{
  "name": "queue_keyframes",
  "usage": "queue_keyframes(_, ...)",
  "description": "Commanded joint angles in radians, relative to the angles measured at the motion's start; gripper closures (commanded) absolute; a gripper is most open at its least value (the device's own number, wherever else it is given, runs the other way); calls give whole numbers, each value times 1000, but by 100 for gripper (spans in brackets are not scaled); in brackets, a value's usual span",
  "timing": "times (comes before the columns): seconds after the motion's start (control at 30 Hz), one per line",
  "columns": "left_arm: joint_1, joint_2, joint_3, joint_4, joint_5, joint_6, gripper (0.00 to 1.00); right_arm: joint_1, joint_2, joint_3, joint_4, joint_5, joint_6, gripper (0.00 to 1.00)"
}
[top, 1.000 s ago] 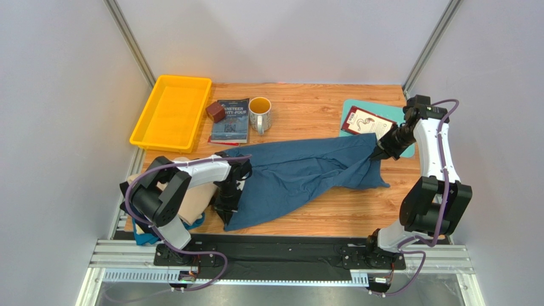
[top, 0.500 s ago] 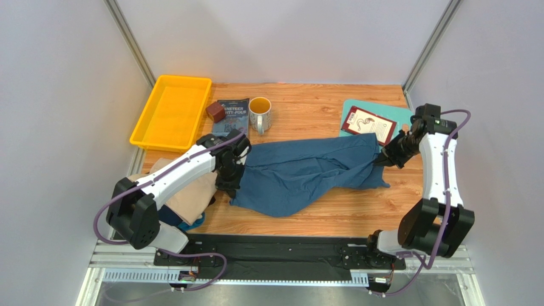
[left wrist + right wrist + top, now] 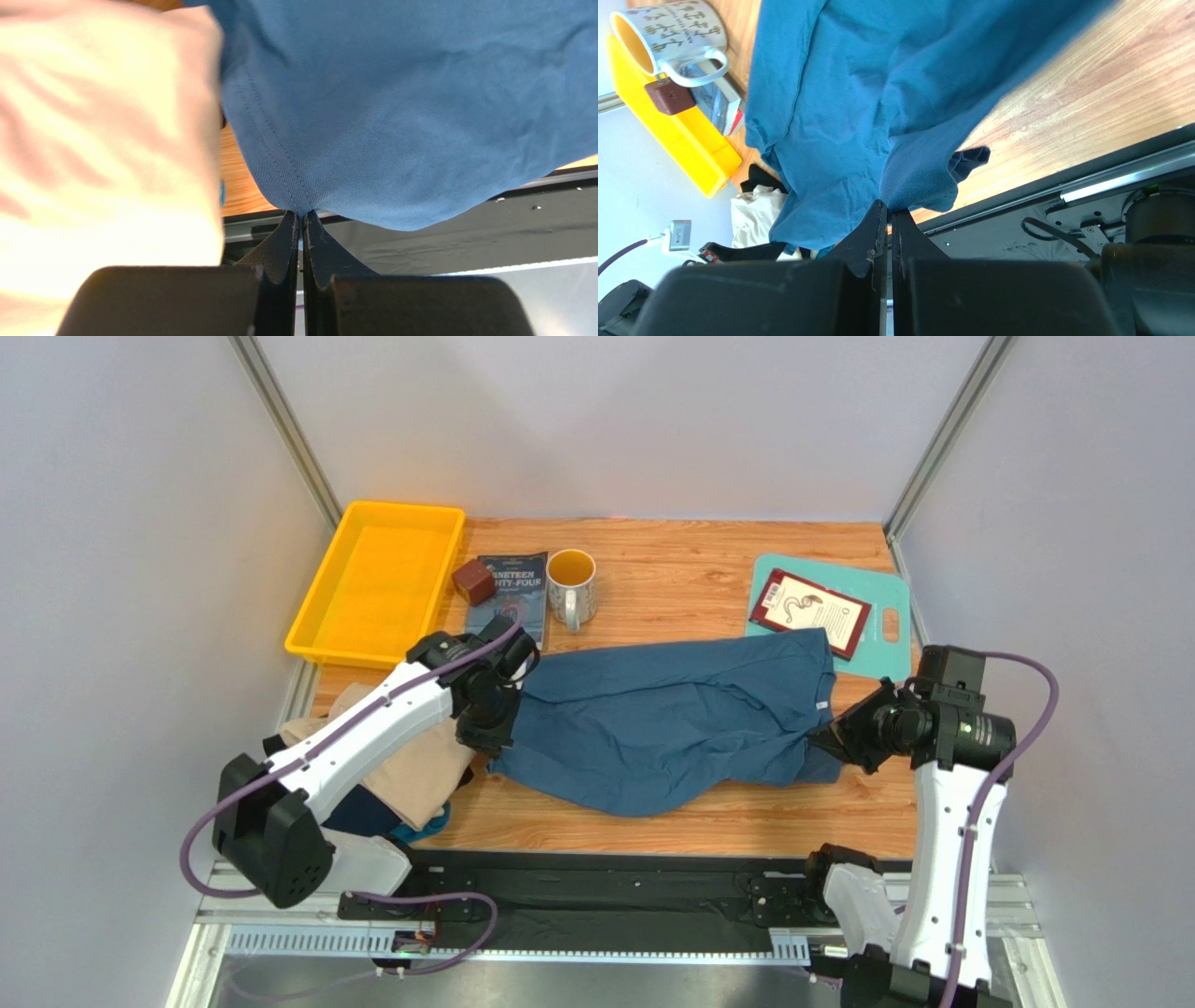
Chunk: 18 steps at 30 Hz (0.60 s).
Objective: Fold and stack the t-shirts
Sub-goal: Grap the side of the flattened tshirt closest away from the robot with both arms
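Note:
The large teal-blue t-shirt (image 3: 659, 721) lies crumpled across the middle of the table, stretched between both arms. My left gripper (image 3: 491, 725) is shut on its left hem (image 3: 281, 168). My right gripper (image 3: 831, 738) is shut on its right edge (image 3: 927, 189). A beige t-shirt (image 3: 407, 777) lies at the front left over the table edge and fills the left of the left wrist view (image 3: 105, 140). A dark navy shirt (image 3: 368, 812) and a bright light blue one (image 3: 428, 825) peek out from under it.
A yellow bin (image 3: 376, 581) stands at the back left, with a brown block (image 3: 474, 583), a dark book (image 3: 511, 598) and a patterned mug (image 3: 571, 584) beside it. A teal cutting board (image 3: 877, 609) with a red-and-white book (image 3: 809, 611) lies at the back right.
Both grippers have moved with the teal-blue shirt in them. The right one came forward off the cutting board toward the near edge. The left one moved back.

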Motion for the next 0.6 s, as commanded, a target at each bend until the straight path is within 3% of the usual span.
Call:
queue_keyframes(0.0,14,-126,-1,-33,-85,-32,100,-2,-35,80,-81,0,2,100)
queue_keyframes(0.27,79,-207,23,-42,-127,-38,100,-2,35,221,-181,58,-64,100)
queue_keyframes(0.57,145,9,123,-21,-35,89,100,-2,281,316,-58,98,-95,100)
